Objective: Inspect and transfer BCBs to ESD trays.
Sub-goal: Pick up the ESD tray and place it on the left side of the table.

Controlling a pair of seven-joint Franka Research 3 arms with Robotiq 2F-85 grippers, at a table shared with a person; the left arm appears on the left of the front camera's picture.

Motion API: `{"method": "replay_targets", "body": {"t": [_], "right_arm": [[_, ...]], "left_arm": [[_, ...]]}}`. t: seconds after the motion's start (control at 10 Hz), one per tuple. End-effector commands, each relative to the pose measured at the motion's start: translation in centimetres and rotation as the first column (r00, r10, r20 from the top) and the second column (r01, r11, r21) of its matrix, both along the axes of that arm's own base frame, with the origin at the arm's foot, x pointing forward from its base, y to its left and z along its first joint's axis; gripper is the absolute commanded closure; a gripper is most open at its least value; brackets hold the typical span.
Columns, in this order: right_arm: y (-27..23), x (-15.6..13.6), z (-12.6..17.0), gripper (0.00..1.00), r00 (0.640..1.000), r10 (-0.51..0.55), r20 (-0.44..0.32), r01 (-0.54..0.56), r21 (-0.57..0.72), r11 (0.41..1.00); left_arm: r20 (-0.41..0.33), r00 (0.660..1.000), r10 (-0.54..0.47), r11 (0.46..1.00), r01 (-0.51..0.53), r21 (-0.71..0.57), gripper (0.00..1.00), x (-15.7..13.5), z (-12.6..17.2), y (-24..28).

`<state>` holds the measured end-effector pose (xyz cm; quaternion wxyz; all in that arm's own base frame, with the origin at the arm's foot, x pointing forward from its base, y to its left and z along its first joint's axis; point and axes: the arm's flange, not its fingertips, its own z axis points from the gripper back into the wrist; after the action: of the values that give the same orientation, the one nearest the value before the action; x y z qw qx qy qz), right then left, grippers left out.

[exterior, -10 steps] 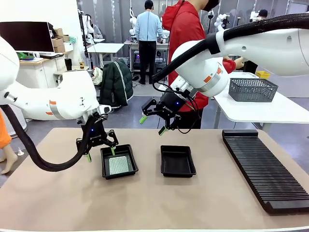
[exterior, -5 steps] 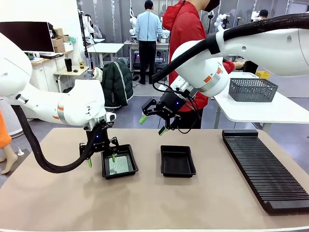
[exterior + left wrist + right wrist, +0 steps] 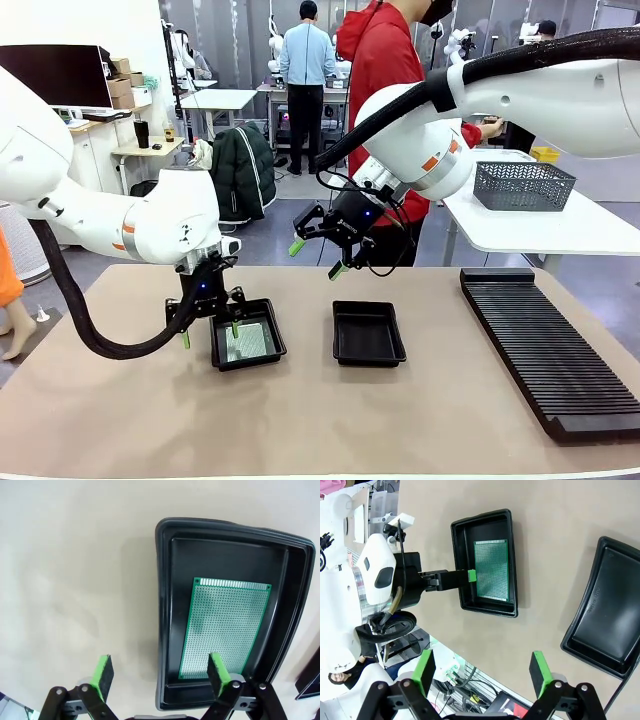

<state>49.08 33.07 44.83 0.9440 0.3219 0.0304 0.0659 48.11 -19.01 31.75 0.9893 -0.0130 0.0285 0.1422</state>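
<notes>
While the tan surface (image 3: 300, 430) fills the lower part of the front view, a person in a red top (image 3: 380, 60) stands at its far side, partly behind the right arm. Along the right side lies a long black ribbed rack (image 3: 545, 350), well apart from the trays. Two black ESD trays sit side by side near the middle. The left tray (image 3: 214, 340) holds one green BCB (image 3: 250, 342) lying flat on its floor, and the right tray (image 3: 368, 333) shows its bare black floor.

The left claw (image 3: 210, 332) hangs low over the left tray's outer long rim, jaws spread wide and gripping nothing. In the left wrist view one green pad (image 3: 104, 672) is over the bare surface outside the rim and the other pad (image 3: 216, 672) is above the board's end. The right claw (image 3: 317, 258) hovers high behind the gap between the trays, also wide open and empty.
</notes>
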Motion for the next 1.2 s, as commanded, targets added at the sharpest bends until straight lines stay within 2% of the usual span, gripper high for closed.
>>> {"method": "replay_targets", "body": {"t": [0.0,0.3,0.6,1.1], "right_arm": [[0.1,-0.1,0.0,0.00,1.000,-0.010,0.001,0.010,-0.021,1.000],[0.1,-0.1,0.0,0.00,1.000,-0.010,0.001,0.010,-0.021,1.000],[0.1,-0.1,0.0,0.00,1.000,-0.010,0.001,0.010,-0.021,1.000],[0.1,-0.1,0.0,0.00,1.000,-0.010,0.001,0.010,-0.021,1.000]], "left_arm": [[0.003,1.000,-0.002,1.000,0.002,-0.002,0.00,-0.1,0.2,-0.1],[0.000,1.000,-0.002,1.000,0.002,0.000,0.00,0.0,0.0,-0.1],[-0.007,0.999,0.041,0.999,-0.041,-0.029,0.00,-0.2,-1.3,1.1],[0.046,0.998,0.051,0.997,-0.049,-0.057,0.26,-0.1,-1.7,1.5]]}}
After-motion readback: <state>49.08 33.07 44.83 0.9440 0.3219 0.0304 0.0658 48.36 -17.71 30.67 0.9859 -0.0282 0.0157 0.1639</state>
